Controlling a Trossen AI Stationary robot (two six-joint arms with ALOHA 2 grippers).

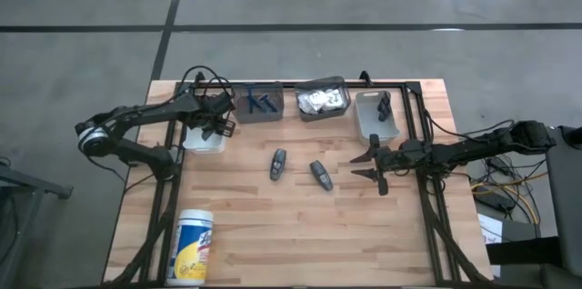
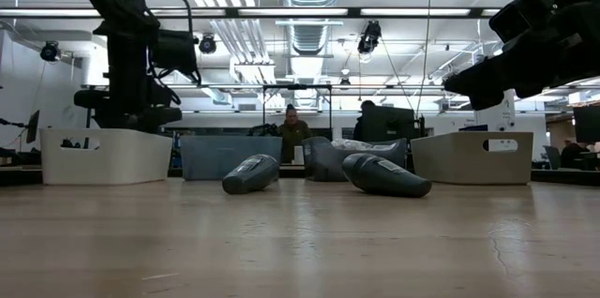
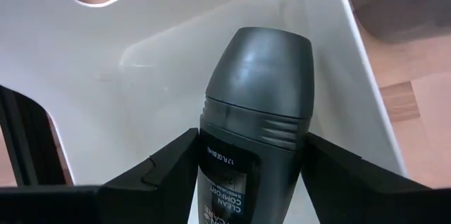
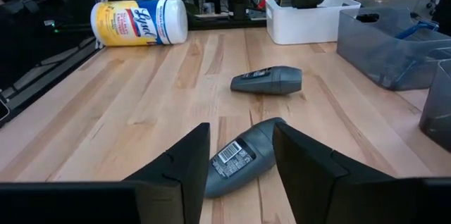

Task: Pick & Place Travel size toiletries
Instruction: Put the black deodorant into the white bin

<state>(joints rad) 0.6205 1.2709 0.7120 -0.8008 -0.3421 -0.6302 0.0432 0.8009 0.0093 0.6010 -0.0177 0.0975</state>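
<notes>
1. Both arms are dark, near-black, built of slim segments joined by bulkier rounded joints.
2. The left arm (image 1: 136, 125) carries a pale ring at its outer joint, and thin black cables loop above its wrist.
3. The right arm (image 1: 473, 148) ends in a forked pincer with two tapering prongs.
4. Seen close, the fingers (image 4: 180, 175) are matte black, angular wedges with flat inner faces.

A tall white cylindrical wipes canister with a blue-and-yellow label (image 1: 193, 246) lies on its side at the near left of the light wooden plank table (image 1: 300, 234). Along the far edge stand a white plastic bin (image 1: 202, 140), two grey translucent bins (image 1: 257, 105) and a pale grey bin (image 1: 375, 121).
</notes>
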